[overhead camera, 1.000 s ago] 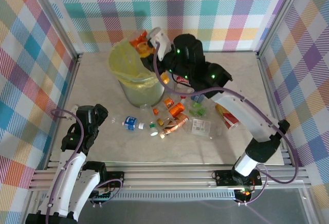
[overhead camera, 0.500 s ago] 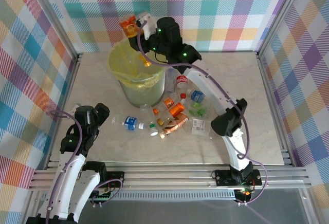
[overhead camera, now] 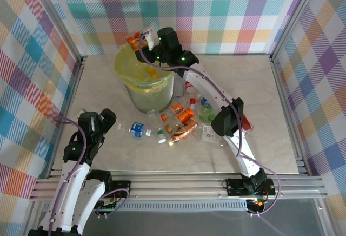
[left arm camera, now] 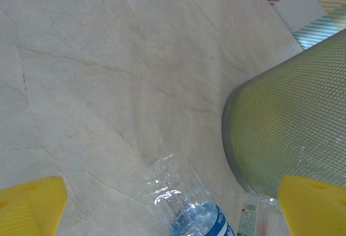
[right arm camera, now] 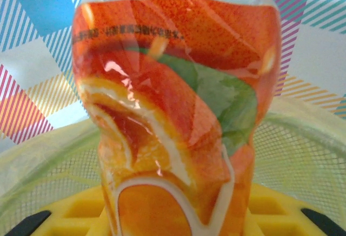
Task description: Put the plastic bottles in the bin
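Between the fingers (right arm camera: 273,206) of the right gripper (overhead camera: 138,38), the orange bottle (right arm camera: 178,111) is so near to the camera that the picture's edges cut off its top and its bottom. It also covers most of those fingers. Behind it the bin (right arm camera: 303,138) is blurred. From above, we cannot tell what the orange spot (overhead camera: 153,73) inside the bin is. The right arm (overhead camera: 227,119) hides part of the bottles (overhead camera: 184,122) lying under it, and their labels are too small to read. Under the left gripper (overhead camera: 106,118), a clear bottle (left arm camera: 186,206) is cut off by the lower edge. The left fingers (left arm camera: 32,206) are cut off at the lower corners, and the bin ahead at the right edge.
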Available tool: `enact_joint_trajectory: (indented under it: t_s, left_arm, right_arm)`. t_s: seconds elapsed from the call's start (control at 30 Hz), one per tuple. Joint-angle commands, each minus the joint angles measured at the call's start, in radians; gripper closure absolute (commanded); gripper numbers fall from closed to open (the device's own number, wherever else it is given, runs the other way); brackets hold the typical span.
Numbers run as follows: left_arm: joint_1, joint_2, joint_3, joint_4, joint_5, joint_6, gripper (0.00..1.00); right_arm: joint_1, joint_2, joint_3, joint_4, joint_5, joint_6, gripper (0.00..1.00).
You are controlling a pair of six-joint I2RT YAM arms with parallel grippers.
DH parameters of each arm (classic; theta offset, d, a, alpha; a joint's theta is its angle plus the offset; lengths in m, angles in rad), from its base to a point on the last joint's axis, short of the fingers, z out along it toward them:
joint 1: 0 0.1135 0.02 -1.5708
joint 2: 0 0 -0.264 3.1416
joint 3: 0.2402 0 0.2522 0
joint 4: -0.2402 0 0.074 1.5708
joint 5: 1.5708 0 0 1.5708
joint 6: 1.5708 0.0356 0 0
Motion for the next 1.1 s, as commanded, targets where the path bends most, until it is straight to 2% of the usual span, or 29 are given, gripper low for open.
enact_joint_trajectory:
  t_s: [0.0,0.6,0.77,0.93,1.07]
  left_arm:
    - [0.001,-0.002,0.026,0.029,0.014,0.007,0.0]
    - [0.001,0.039,0.057,0.01,0.039,0.009,0.0]
    - [0.001,0.039,0.064,-0.035,0.042,-0.004,0.0]
    - [0.002,0.038,0.071,-0.069,0.059,-0.036,0.0]
    - [0.001,0.031,0.076,-0.099,0.073,-0.067,0.0]
  right_arm:
    - [-0.009,0.014,0.029,0.016,-0.05,-0.018,0.98]
    - [-0.013,0.067,0.005,-0.018,-0.044,-0.075,0.83]
    - [-0.017,0.071,0.004,-0.021,-0.038,-0.081,0.68]
    - [-0.019,0.067,0.005,-0.026,-0.038,-0.088,0.63]
    - [-0.021,0.057,0.007,-0.024,-0.037,-0.088,0.53]
